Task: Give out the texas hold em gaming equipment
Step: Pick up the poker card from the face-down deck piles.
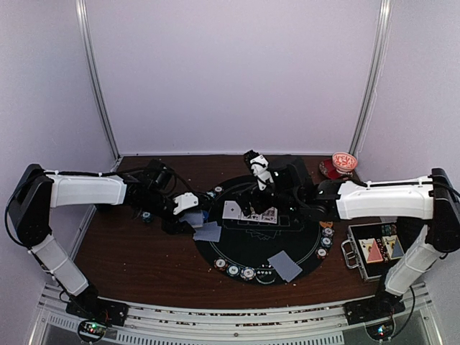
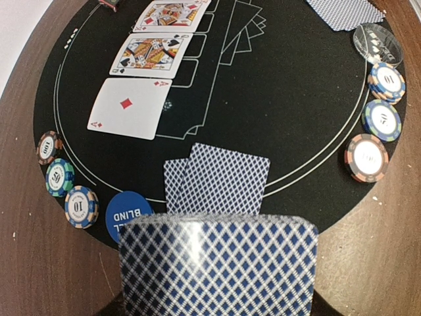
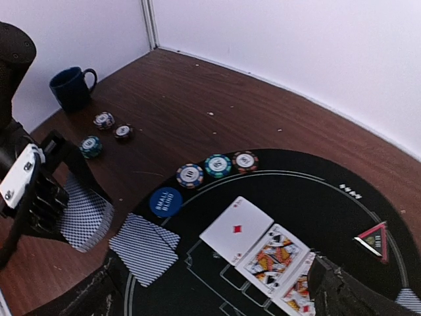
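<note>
Right gripper (image 3: 220,286) has its fingers spread wide with nothing in them, hanging right over the face-up cards (image 3: 266,253) lined up mid-mat, ace of diamonds (image 3: 237,230) at one end of the row. Left gripper (image 1: 192,215) is clamped on the deck (image 2: 217,266) at the left edge of the black mat (image 3: 316,197). Just in front of it, two face-down cards (image 3: 145,247) overlap right beside the blue disc (image 3: 165,201). Three chips (image 3: 217,166) line the mat rim next to that disc, and the red triangle marker (image 3: 373,240) sits on the mat off to the side of the row. Another face-down pair (image 1: 284,266) lies near the mat's near edge with more chips (image 1: 233,271).
</note>
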`<state>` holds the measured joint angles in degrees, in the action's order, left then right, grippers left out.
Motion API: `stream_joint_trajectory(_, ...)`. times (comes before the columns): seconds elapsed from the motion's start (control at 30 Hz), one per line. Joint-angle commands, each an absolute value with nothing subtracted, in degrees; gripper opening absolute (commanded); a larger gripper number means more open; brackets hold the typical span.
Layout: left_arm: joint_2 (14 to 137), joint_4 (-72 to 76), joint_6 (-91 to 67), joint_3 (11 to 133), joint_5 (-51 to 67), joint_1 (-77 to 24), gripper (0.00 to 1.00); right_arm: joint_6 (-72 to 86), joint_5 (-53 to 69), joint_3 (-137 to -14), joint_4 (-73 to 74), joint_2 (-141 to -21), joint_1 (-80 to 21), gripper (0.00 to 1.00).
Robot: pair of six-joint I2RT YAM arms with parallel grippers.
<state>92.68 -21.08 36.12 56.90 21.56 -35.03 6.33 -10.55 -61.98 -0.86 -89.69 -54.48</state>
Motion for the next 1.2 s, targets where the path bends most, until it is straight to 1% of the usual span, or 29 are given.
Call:
stream_joint_trajectory(0.0, 90.81, -19.77, 36.63, 57.11, 23.08, -34.76, 0.61, 22.82, 5.4, -62.86, -8.15, -96.38, -52.67, 1.0)
stream_joint_trajectory(0.17, 90.21, -19.84, 37.08, 56.81, 23.78, -34.82, 0.61, 26.11, 11.91, -67.8, -9.97, -104.31, -52.12, 1.0)
stream_joint_trajectory(0.27, 90.41, -19.8, 37.17, 56.84, 23.77, -34.86, 0.61, 28.32, 18.27, -69.38, -14.27, -107.59, -51.79, 0.98)
stream_joint_trajectory(0.37, 90.43, -19.78, 37.29, 56.86, 23.9, -34.87, 0.61, 30.11, 22.04, -71.08, -16.77, -110.38, -51.71, 0.97)
stream_joint_trajectory(0.7, 90.13, -20.0, 37.59, 56.66, 24.37, -34.96, 0.61, 35.38, 26.45, -75.57, -21.9, -118.16, -51.69, 0.93)
stream_joint_trajectory(0.97, 90.28, -19.97, 37.7, 56.63, 24.52, -34.92, 0.61, 41.37, 31.37, -76.2, -29.88, -123.02, -51.29, 0.9)
stream_joint_trajectory(1.17, 90.44, -19.96, 37.77, 56.69, 24.43, -34.91, 0.61, 44.6, 32.73, -79.63, -30.87, -127.07, -51.2, 0.82)
